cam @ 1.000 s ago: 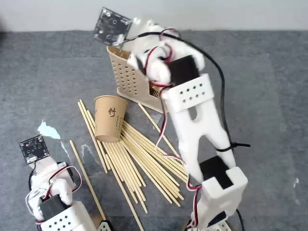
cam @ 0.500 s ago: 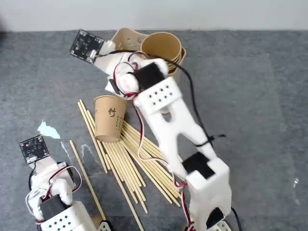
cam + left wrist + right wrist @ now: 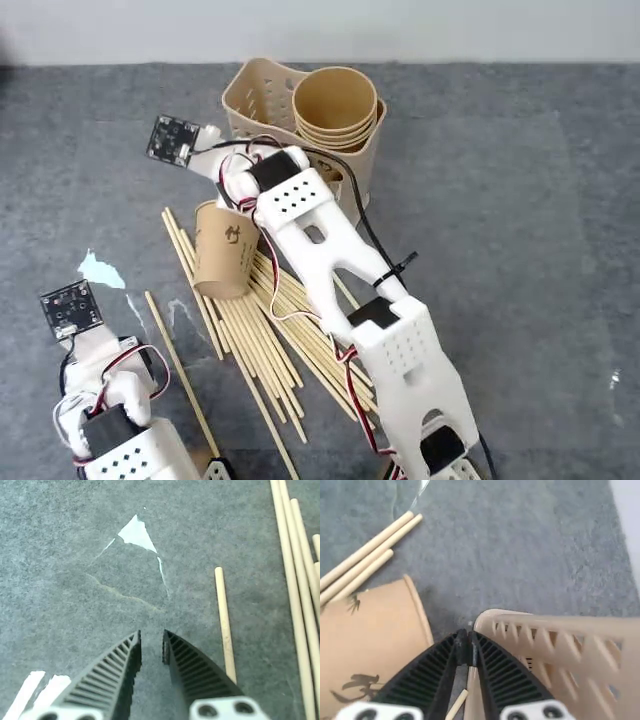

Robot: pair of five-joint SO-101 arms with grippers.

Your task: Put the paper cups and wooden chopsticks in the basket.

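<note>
Cups (image 3: 335,100) of tan paper sit nested in the basket (image 3: 245,92); right claw (image 3: 464,637) closed, left claw (image 3: 151,637) slightly parted.

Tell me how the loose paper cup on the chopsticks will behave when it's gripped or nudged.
The paper cup looks thin-walled, so it is probably light and may dent under a hard squeeze. It rests on round chopsticks, so a nudge could easily slide or roll it. Its taper suggests it would roll in a curve.
</note>
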